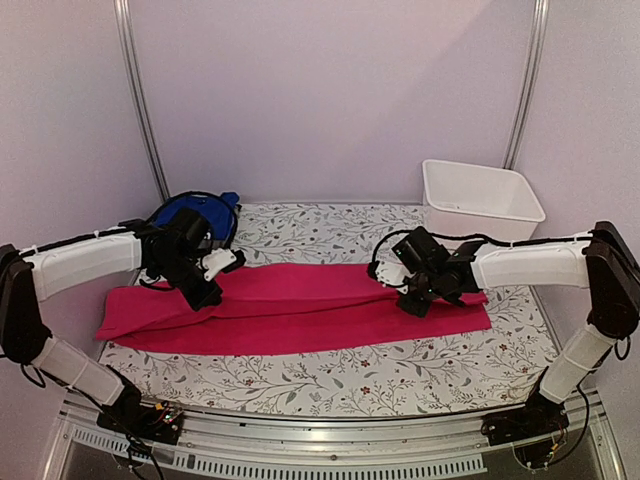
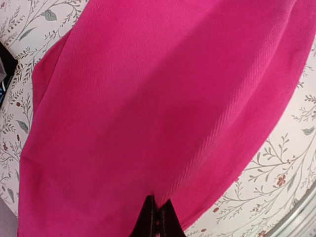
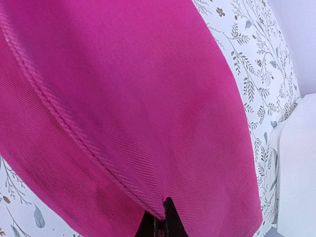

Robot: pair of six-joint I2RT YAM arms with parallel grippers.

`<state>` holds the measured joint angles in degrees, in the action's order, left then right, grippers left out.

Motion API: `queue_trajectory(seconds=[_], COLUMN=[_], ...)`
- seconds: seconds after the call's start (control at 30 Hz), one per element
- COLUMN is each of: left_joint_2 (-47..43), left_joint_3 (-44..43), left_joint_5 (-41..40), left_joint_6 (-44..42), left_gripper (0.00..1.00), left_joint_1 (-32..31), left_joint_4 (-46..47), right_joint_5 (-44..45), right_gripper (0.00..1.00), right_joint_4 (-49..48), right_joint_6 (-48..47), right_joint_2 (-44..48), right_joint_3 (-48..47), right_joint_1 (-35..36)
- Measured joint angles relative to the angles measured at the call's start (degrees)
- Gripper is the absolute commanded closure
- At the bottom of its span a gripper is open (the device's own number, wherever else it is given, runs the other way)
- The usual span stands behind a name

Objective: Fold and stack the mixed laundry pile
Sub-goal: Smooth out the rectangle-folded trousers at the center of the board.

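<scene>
A magenta-pink garment (image 1: 300, 310) lies folded in a long band across the floral table covering. My left gripper (image 1: 208, 296) is shut on its cloth near the left end; in the left wrist view the dark fingertips (image 2: 157, 217) pinch the pink fabric (image 2: 148, 108). Over the right end my right gripper (image 1: 415, 302) is shut on the garment's hemmed edge (image 3: 74, 133), which runs into the closed tips (image 3: 163, 219). Behind the left arm a royal-blue garment (image 1: 205, 212) lies bunched at the back left. No grey collared shirt is in view.
A white rectangular plastic bin (image 1: 480, 200) stands at the back right corner; its side shows in the right wrist view (image 3: 296, 173). The floral table covering (image 1: 330, 375) spreads under everything, with a metal rail along the near edge.
</scene>
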<state>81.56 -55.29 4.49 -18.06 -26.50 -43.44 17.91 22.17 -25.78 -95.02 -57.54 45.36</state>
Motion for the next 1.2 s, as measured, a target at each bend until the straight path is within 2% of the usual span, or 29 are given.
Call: queue_trajectory(seconds=[0.3,0.37,0.4,0.43,0.47,0.5,0.57,0.67,0.7,0.77,0.8,0.83,0.9,0.93,1.1,1.13,1.2], left_joint_2=[-5.2,-6.2,-6.5,-6.7,-6.7,-6.7,-6.6,-6.7,-6.8,-7.6,-8.5,-9.5,-11.2,-11.6,-8.0,-5.9,-1.4], left_joint_3=[5.3,7.1,7.8,8.5,9.0,9.5,10.2,10.0,9.7,8.9,8.4,7.9,6.3,5.4,0.0,-1.9,-6.0], left_joint_5=[1.0,1.7,2.0,2.2,2.4,2.4,2.3,2.6,2.9,3.1,3.0,2.7,2.3,2.0,0.3,0.6,1.6], left_joint_6=[-3.2,-3.8,-4.1,-4.4,-4.8,-4.9,-5.2,-4.3,-4.2,-3.7,-3.0,-2.3,-0.5,0.7,6.4,7.3,8.9], left_gripper=[1.0,0.96,0.91,0.79,0.67,0.61,0.53,0.46,0.4,0.22,0.06,0.01,0.0,0.0,0.0,0.0,0.0], left_joint_1=[-5.3,-5.8,-6.1,-6.5,-6.9,-7.3,-7.9,-8.5,-8.5,-8.6,-8.6,-8.5,-8.5,-8.3,-7.3,-7.2,-7.0], left_joint_4=[-2.5,-2.4,-2.4,-2.3,-2.3,-2.3,-2.4,-2.3,-2.3,-2.0,-1.3,-0.4,1.7,3.1,9.0,9.1,9.6], right_joint_5=[-2.1,-3.2,-3.8,-4.4,-5.1,-5.7,-6.8,-7.5,-7.6,-7.6,-7.6,-7.6,-7.5,-7.4,-4.5,-5.4,-8.5], right_gripper=[0.98,0.98,0.97,0.94,0.87,0.76,0.56,0.48,0.45,0.35,0.28,0.21,0.05,0.02,0.01,0.02,0.11], right_joint_4=[4.1,4.2,4.2,4.4,4.6,4.6,4.7,6.0,7.0,8.1,8.7,9.1,9.8,9.8,7.6,7.6,8.5], right_joint_6=[2.3,2.7,2.9,3.0,3.1,3.5,4.2,5.2,5.7,6.6,6.9,7.5,8.3,9.1,14.0,16.0,20.3], right_joint_2=[4.8,5.3,5.3,5.3,5.2,5.0,4.2,2.6,2.3,2.6,3.3,4.2,7.9,10.3,21.9,23.1,23.5], right_joint_3=[2.8,4.6,5.1,5.4,5.6,5.7,5.7,5.7,5.7,5.7,5.7,5.7,5.7,5.7,5.4,4.7,2.4], right_joint_1=[0.8,1.2,1.4,1.5,1.6,1.6,1.6,1.8,1.9,1.9,1.9,1.9,1.9,1.9,-0.2,-2.3,-9.2])
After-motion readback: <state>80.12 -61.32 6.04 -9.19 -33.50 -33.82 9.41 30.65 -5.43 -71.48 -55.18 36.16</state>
